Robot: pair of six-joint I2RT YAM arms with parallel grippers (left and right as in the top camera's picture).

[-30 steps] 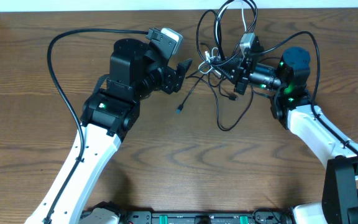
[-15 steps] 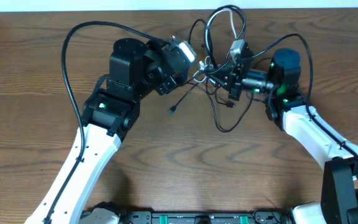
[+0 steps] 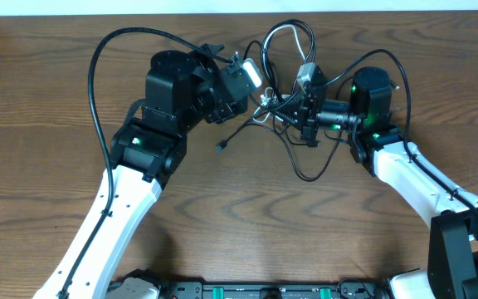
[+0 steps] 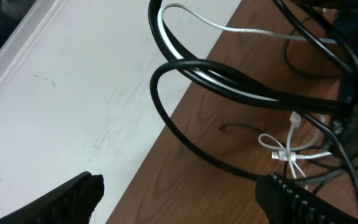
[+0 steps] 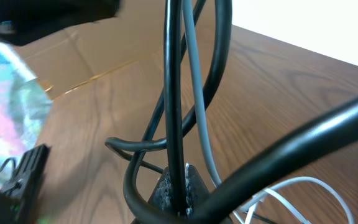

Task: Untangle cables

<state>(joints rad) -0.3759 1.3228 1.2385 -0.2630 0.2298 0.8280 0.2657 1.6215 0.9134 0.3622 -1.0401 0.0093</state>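
Note:
The cables (image 3: 282, 95) form a tangle of thin black and white cords near the table's far edge. A black loop (image 3: 309, 170) trails toward me and a plug end (image 3: 221, 147) lies to the left. My right gripper (image 3: 299, 112) is shut on a black cable (image 5: 178, 124) that runs up between its fingertips (image 5: 194, 186). Just left of the tangle, my left gripper (image 3: 247, 83) stands open. Nothing lies between its fingers (image 4: 79, 193). Ahead of it are black loops (image 4: 229, 74) and a knotted white cable (image 4: 291, 149).
The wooden table (image 3: 247, 224) ends at a far edge (image 3: 139, 15) with a white surface (image 4: 73, 93) beyond it. Each arm carries its own thick black wire (image 3: 98, 75). Both arms crowd the back centre, and a brown cardboard sheet (image 5: 79, 50) lies beyond the right gripper.
My right gripper has carried its black cable toward me and a little left, dragging the tangle along. The left gripper has turned in toward the tangle and opened wider. The loose plug end has slid left.

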